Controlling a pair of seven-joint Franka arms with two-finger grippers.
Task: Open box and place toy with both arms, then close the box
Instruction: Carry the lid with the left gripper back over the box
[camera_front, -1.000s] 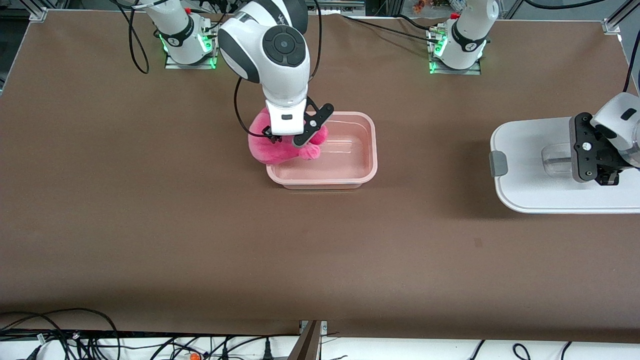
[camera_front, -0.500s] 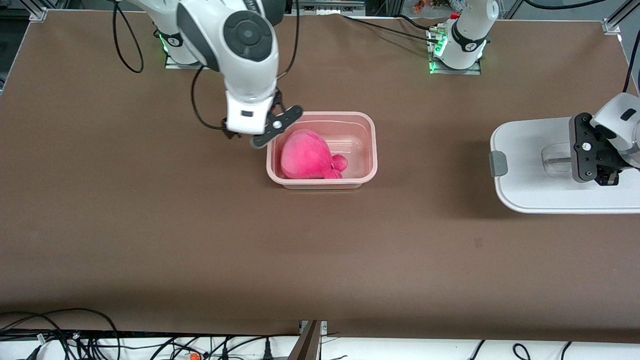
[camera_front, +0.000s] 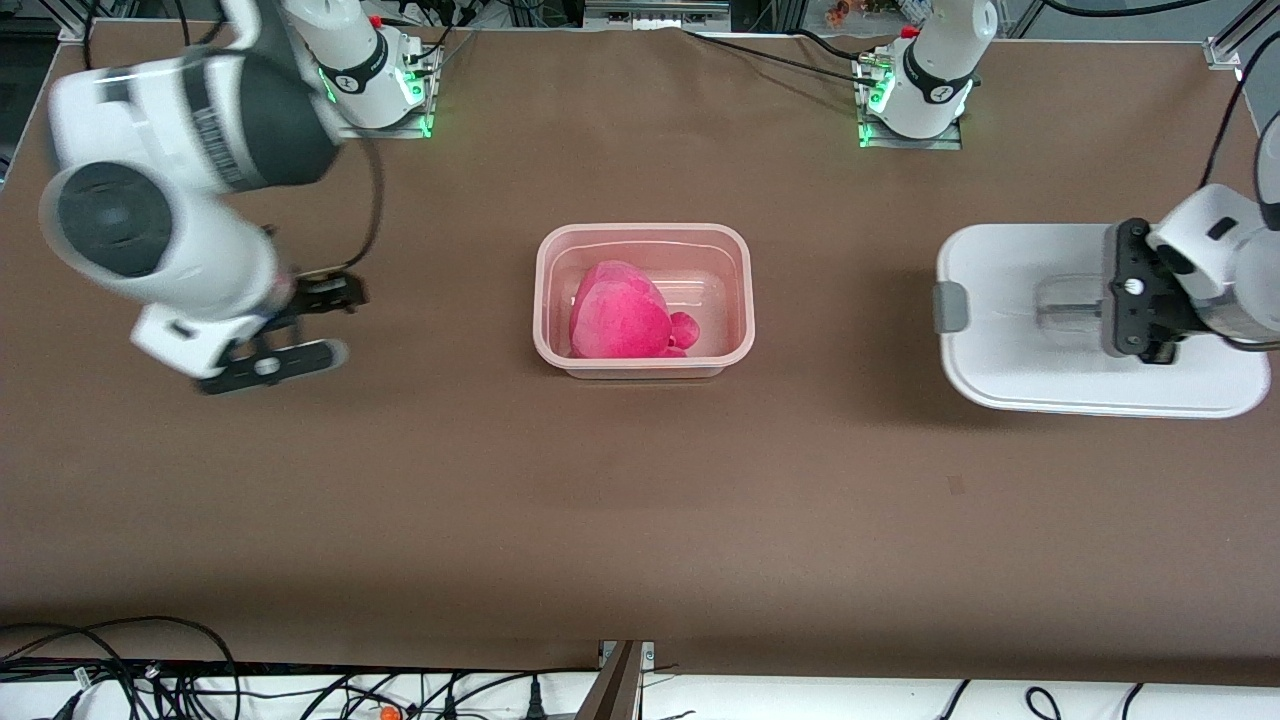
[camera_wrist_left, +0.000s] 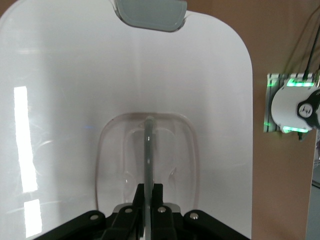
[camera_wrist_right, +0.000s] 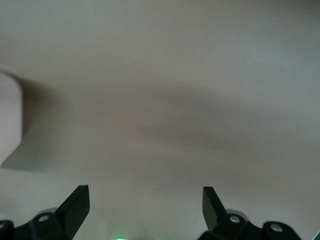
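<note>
The pink box base (camera_front: 745, 300) stands open at the table's middle. The hot-pink toy (camera_front: 618, 322) lies in it, at the right arm's end of the box. My left gripper (camera_front: 1150, 345) is shut on the clear handle (camera_wrist_left: 148, 145) of the white lid (camera_front: 1010, 320), over the left arm's end of the table. The left wrist view shows the lid (camera_wrist_left: 75, 100), a grey clip (camera_wrist_left: 150, 12) and my left gripper (camera_wrist_left: 148, 192) pinching the handle's rib. My right gripper (camera_front: 345, 323) is open and empty over bare table at the right arm's end; the right wrist view shows it (camera_wrist_right: 145, 200) holding nothing.
Two arm bases with green lights (camera_front: 375, 95) (camera_front: 915, 100) stand along the table's edge farthest from the front camera. Cables (camera_front: 150, 670) lie along the nearest edge. The brown table top (camera_front: 640, 500) spreads around the box.
My right gripper let go of the toy into the box and swung away toward the right arm's end. My left gripper moved the lid a little toward the box.
</note>
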